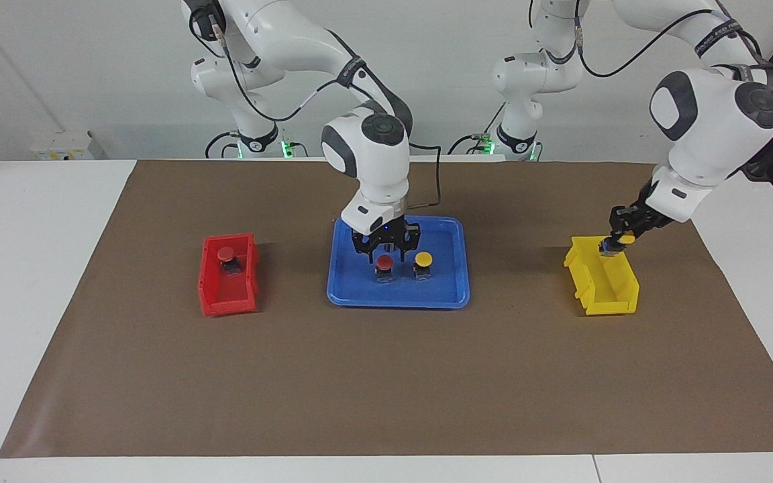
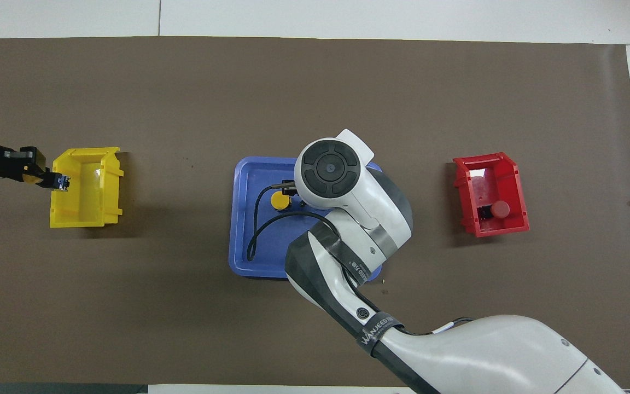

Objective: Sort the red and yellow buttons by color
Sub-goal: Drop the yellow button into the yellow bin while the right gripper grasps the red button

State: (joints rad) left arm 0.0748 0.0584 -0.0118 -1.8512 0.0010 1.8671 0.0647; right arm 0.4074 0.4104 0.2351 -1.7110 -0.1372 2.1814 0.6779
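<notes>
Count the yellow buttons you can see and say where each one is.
2. One yellow button stands in the blue tray; the other is held by the left gripper over the yellow bin. None seems hidden.

One readable text: "WANJEED", white letters on the black cable strap [image 2: 378, 334] around the right arm's forearm, overhead view. A similar strap [image 1: 715, 37] on the left arm in the facing view carries white lettering too, probably the same brand, but too small to read. No other labels, numbers or signs legible.

Two buttons [image 1: 403, 266] in tray [image 1: 447, 295]
</notes>
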